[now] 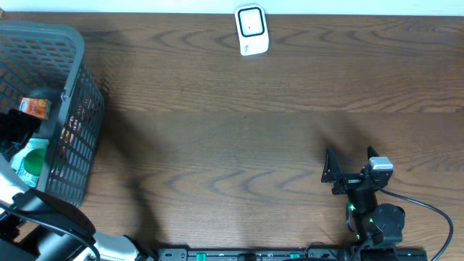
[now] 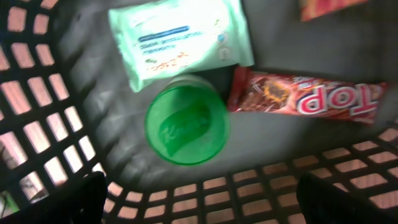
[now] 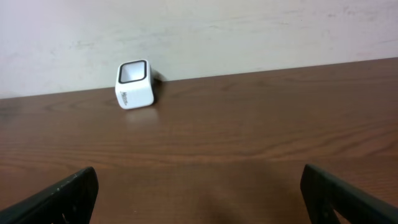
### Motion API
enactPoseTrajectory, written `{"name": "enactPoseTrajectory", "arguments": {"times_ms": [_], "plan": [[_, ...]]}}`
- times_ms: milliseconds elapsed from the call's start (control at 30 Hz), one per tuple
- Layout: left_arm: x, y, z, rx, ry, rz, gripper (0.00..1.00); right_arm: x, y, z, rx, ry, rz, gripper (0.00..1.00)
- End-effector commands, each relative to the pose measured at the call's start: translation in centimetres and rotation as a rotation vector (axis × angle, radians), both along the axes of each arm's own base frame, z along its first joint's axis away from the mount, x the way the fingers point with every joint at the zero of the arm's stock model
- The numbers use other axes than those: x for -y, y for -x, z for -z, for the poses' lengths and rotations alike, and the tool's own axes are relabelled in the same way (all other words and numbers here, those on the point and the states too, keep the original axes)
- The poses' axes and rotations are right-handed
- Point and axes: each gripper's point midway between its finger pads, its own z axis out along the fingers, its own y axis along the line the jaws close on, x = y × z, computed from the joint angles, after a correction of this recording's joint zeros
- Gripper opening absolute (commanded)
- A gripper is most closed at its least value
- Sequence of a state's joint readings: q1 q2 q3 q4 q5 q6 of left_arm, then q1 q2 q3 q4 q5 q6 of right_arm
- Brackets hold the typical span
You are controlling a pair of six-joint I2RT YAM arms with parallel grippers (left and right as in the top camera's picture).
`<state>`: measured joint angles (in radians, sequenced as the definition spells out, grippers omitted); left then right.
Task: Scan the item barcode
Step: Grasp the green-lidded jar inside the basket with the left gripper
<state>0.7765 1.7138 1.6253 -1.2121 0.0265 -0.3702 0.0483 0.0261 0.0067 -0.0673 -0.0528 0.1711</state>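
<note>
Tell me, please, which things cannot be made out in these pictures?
- Left wrist view: print on the wipes pack is blurred; no barcode shows.
- Left wrist view: the orange packet is cut off by the top edge.
- Left wrist view: the word on the green lid is blurred.
- Overhead: the label on the scanner is too small to read.

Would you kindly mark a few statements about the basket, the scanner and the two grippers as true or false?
1. The left gripper hangs open over the things in the basket. True.
2. The green tub stands on the bare table. False: it is inside the basket.
3. The scanner stands at the far edge of the table. True.
4. The right gripper holds the red snack bar. False: it is open and empty, and the bar lies in the basket.
</note>
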Motion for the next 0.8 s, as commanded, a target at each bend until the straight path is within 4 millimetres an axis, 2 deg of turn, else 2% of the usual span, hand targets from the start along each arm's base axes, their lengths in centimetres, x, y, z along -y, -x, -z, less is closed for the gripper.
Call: {"name": "enactPoseTrajectory", "arguments": {"times_ms": [0, 300, 767], "plan": [[-0.3, 1.4, 0.7, -0.043, 0.011, -0.036, 0.98, -0.2, 0.0, 0.1, -0.003, 0.015, -0.012, 0.99], [-0.5, 2.0, 3.8, -0.065, 0.017, -0.048, 0.98, -0.2, 0.0, 0.1, -0.002, 0.015, -0.012, 0.99], [-1.4, 1.1, 7.8, -0.021, -0.025, -0.049, 0.98, -0.2, 0.0, 0.1, -0.003, 0.015, -0.012, 0.99]]}}
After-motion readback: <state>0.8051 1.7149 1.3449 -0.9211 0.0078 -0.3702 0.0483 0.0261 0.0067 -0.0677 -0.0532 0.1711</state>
